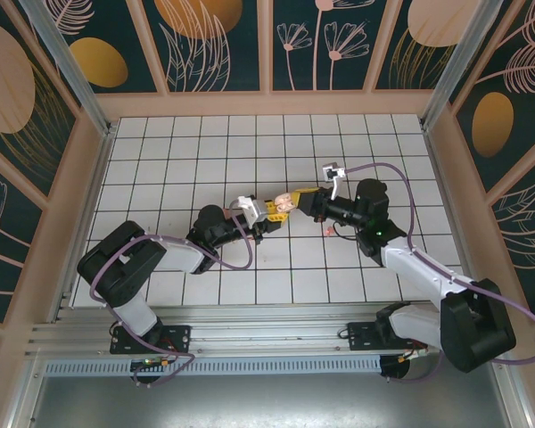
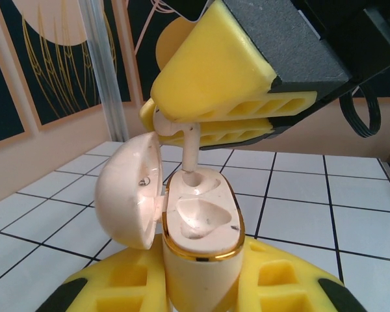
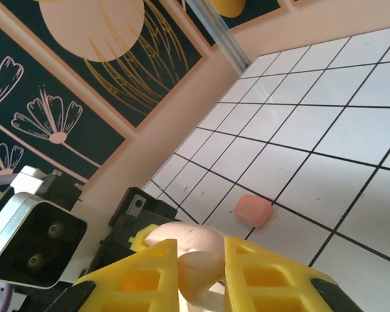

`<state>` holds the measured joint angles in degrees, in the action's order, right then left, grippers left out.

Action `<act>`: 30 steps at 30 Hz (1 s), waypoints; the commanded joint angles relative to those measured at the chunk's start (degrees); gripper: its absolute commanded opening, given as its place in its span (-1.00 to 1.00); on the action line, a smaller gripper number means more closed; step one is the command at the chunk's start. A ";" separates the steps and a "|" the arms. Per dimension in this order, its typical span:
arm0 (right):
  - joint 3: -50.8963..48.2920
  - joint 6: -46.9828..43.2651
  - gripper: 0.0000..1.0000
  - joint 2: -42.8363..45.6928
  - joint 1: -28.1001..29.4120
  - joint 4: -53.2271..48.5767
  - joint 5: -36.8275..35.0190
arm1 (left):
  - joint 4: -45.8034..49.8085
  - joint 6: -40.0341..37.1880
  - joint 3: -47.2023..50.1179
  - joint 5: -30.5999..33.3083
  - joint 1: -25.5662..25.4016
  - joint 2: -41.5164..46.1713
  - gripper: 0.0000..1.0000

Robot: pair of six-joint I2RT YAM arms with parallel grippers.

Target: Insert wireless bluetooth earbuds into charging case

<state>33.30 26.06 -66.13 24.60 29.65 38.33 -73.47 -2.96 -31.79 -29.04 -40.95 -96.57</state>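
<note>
cream charging case (image 2: 195, 273) (gold-rimmed), pale beige earbud (image 2: 190, 149), white table (image 1: 205, 143) gridded black, teal walls (image 1: 218, 53) with peach flowers.

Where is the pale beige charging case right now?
In the left wrist view, the pale beige, gold-rimmed charging case sits lid-open in the left claw, just below the right claw, whose pale beige earbud reaches into it.

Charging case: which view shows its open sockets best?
Left wrist: the charging case sits close up, lid open, both sockets facing the camera. Top external shows it as a small pale speck between the arms; right wrist shows a pale curved part behind the right fingers.
</note>
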 commanded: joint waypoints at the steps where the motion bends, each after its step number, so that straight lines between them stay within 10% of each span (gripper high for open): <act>1: -1.78 1.06 -0.63 1.28 1.09 0.05 -4.14 | -5.18 -0.12 0.46 0.88 -0.54 2.64 -0.73; 30: -4.30 11.00 -0.61 5.89 4.60 9.61 -12.71 | -4.40 -4.12 0.37 9.79 -2.42 2.71 -0.73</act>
<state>29.93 35.27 -61.49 28.77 35.00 28.36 -74.70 -6.02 -31.18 -20.03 -42.89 -95.33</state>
